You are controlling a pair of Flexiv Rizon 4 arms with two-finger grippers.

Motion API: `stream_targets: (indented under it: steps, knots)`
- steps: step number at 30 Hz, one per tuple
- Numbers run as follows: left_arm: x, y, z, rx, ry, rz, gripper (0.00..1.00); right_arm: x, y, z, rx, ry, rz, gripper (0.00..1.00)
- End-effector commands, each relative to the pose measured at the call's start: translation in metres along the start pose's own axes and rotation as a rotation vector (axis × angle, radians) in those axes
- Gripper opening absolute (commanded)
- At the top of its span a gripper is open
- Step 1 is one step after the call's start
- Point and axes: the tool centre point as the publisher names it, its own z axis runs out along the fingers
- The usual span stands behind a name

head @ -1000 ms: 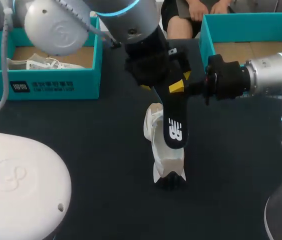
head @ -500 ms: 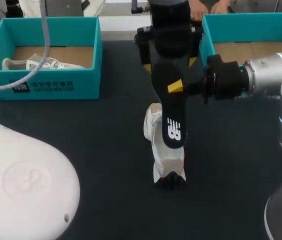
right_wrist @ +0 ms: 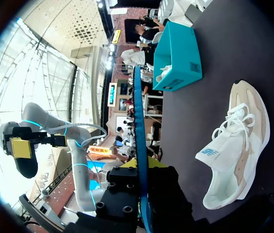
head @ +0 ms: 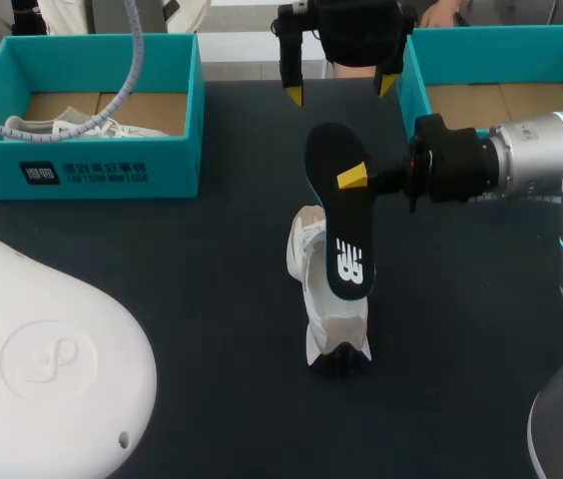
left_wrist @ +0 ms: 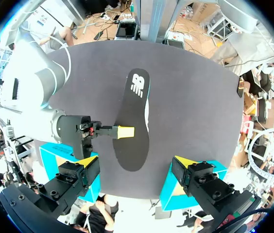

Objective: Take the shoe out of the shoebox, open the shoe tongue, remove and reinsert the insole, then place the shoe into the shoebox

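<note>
Black foam, the insole (head: 346, 264) is held nearly flat above the table (head: 162, 289). The right gripper (head: 353, 178) is clamped on its far part; the right wrist view shows it edge-on between both fingers.

Change: a second ago the left gripper (head: 340, 91) was down at the insole's far end. It has since lifted clear and withdrawn to the table's far edge, with its fingers spread wide and holding nothing.

The right arm has not shifted. The shoe (head: 333, 321) stands on its sole on the table below the insole, as before, outside the right shoebox (head: 411, 75).

Meaning: the insole is out and carried by one arm alone. Reinsertion is judged the next step, and the shoe is currently unsupported.
</note>
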Motion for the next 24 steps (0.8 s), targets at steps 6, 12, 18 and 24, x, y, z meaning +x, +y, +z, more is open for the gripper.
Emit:
stream_targets:
  steps: [6,12,18,24]
  knots:
    - [0.007,-0.001,0.003,0.004,-0.032,0.002,1.00,0.001,0.000,-0.003,0.001,-0.004,-0.003,0.00]
    - [0.006,-0.003,0.004,0.034,-0.071,0.023,1.00,0.002,0.000,-0.003,-0.003,-0.006,-0.005,0.00]
    - [0.010,-0.008,0.006,0.051,-0.264,0.039,1.00,0.003,-0.001,-0.004,-0.011,-0.011,-0.007,0.00]
    - [0.019,-0.019,0.012,0.100,-0.640,0.076,1.00,0.005,-0.002,-0.007,-0.013,-0.020,-0.005,0.00]
